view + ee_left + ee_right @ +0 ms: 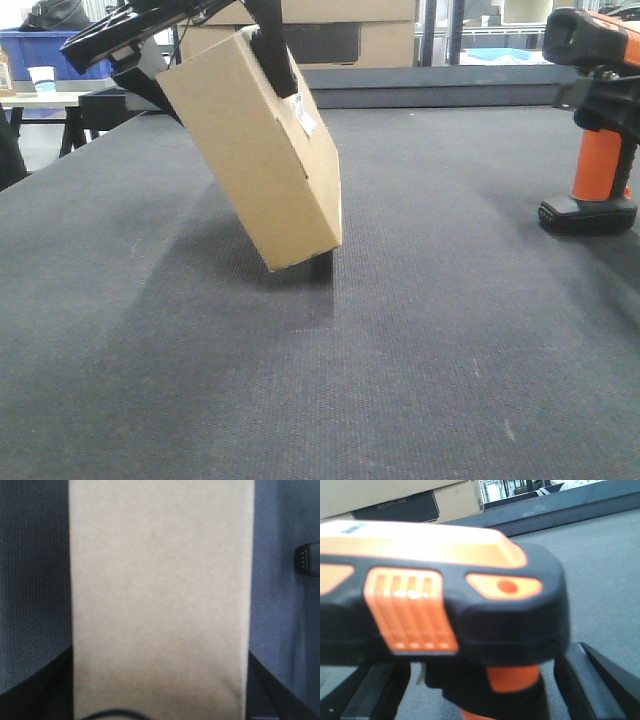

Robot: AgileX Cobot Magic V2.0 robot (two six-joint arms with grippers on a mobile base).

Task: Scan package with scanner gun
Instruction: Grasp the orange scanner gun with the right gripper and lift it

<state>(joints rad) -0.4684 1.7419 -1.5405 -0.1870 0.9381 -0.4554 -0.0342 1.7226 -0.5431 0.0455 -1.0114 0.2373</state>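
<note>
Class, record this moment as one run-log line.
left claw: shut on cardboard box, tilted over mat | right claw: astride scanner gun, grip unclear | scanner gun: upright on mat

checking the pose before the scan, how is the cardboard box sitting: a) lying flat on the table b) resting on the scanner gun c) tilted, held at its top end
c: the cardboard box leans steeply with the left jaws clamped on its top end, only its lower edge near the table.
</note>
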